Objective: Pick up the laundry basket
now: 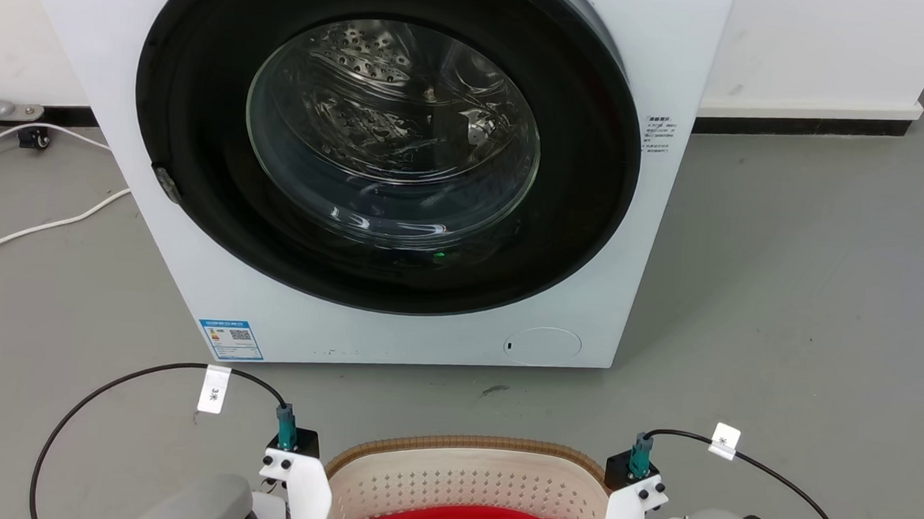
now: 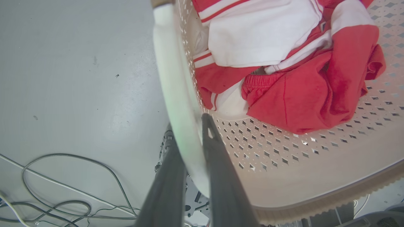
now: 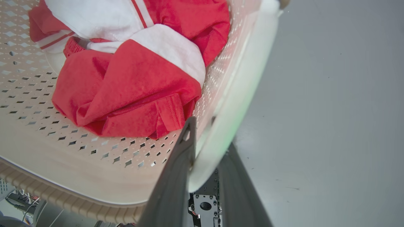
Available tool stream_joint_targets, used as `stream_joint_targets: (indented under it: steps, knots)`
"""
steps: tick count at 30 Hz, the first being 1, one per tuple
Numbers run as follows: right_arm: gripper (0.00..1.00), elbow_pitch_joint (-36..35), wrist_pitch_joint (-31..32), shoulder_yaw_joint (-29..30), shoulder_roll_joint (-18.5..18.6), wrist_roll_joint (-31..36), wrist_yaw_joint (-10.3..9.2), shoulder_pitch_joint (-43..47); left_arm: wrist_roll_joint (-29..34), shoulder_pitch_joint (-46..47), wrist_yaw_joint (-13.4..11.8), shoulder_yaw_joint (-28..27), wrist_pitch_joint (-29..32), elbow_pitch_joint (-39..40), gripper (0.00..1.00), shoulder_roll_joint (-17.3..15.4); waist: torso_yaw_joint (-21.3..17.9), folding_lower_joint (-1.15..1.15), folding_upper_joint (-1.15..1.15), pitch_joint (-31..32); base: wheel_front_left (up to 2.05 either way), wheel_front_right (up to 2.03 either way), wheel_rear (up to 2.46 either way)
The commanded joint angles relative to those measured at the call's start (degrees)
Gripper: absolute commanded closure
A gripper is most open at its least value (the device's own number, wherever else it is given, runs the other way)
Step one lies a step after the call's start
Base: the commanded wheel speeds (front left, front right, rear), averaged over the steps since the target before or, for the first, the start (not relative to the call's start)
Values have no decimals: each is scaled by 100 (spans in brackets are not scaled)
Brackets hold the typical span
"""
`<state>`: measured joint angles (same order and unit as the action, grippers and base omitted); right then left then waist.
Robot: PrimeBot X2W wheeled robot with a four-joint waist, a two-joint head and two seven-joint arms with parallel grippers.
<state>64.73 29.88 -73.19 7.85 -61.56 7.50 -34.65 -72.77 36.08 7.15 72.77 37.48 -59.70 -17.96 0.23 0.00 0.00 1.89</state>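
Observation:
The laundry basket (image 1: 466,481) is cream-white and perforated with a brown woven rim, and sits at the bottom centre of the head view between my two wrists. Red and white clothes (image 2: 309,94) lie inside it. In the left wrist view my left gripper (image 2: 188,124) is shut on the basket's white side handle (image 2: 170,69), one dark finger inside the wall and one outside. My right gripper (image 3: 210,132) holds the opposite white handle (image 3: 249,72) the same way, with the clothes (image 3: 126,94) just beyond its inner finger.
A white front-loading washing machine (image 1: 403,169) with its round glass door shut stands directly ahead of the basket. White cables (image 1: 37,225) trail over the grey floor at the left, and more cables (image 2: 63,176) lie under my left arm. Open floor (image 1: 807,309) spreads to the right.

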Motion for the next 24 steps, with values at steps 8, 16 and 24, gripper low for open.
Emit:
stream_joint_targets:
  steps: [8, 16, 24]
  knots:
    - [100, 27, 23, -39, -13, 25, -2, 64, 6, 94, 55, 32, -5, 47, 100, 33, -5, 0, 0, 0, 0, 0, 0]
    - [100, 42, 25, -39, 1, 59, -2, 85, 21, 64, 55, 43, -2, 42, 100, 23, -7, 0, 0, 3, 0, 0, 0]
    - [100, 37, 35, -39, 8, 82, -2, 96, 14, 47, 55, 51, -7, 64, 100, 28, -5, 0, 0, 3, 0, 0, 0]
